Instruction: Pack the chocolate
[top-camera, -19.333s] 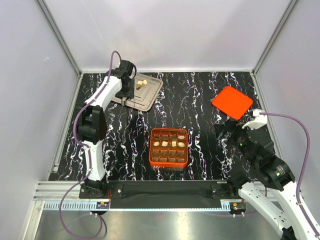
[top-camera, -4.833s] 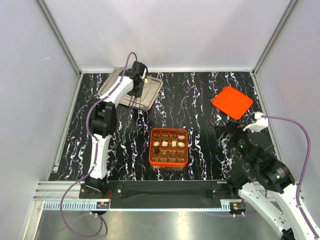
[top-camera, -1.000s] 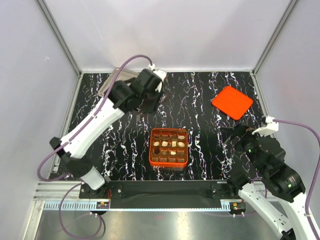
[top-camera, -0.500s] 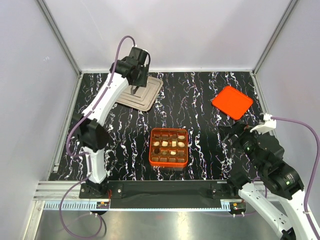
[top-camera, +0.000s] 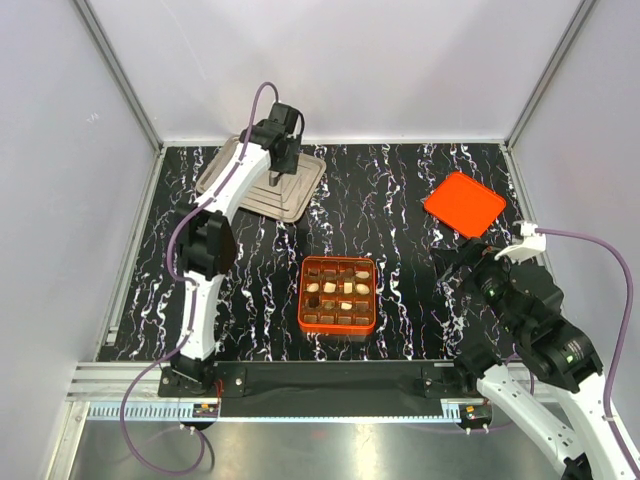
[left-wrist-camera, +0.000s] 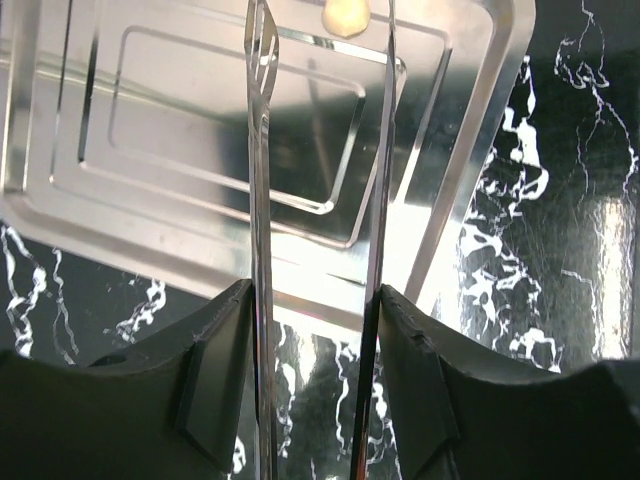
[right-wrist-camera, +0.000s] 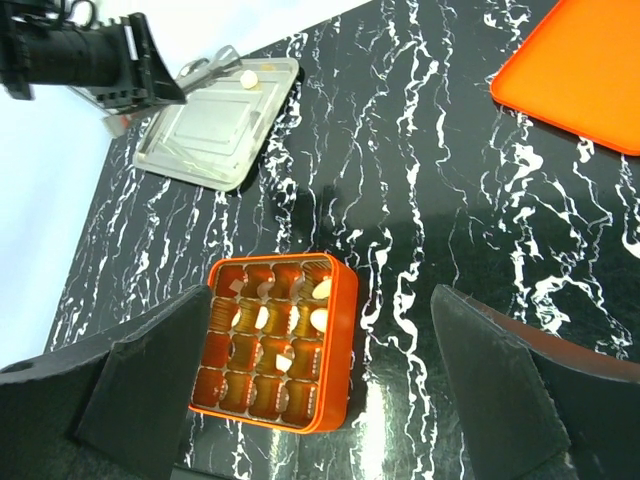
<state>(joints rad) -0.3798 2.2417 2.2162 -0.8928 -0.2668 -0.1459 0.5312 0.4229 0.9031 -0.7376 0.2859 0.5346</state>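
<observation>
Top external: my left arm (top-camera: 235, 190) has swung back from mid-bench to the shallow silver metal tray (top-camera: 225, 165). The orange square grid box (top-camera: 302, 295) holds the packed chocolates (top-camera: 346, 288), but my arm hides what's left. Left wrist settles it: my left fingers (left-wrist-camera: 262, 250) hang parted and empty, with one cream-white chocolate piece (left-wrist-camera: 347, 15) on the tray just past their tips. Right wrist: right fingers (right-wrist-camera: 150, 380) spread wide, idle; the flat orange lid (right-wrist-camera: 580, 90) waits.

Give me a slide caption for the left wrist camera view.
Left gripper open over the metal tray, framing one cream-white chocolate piece.
</observation>
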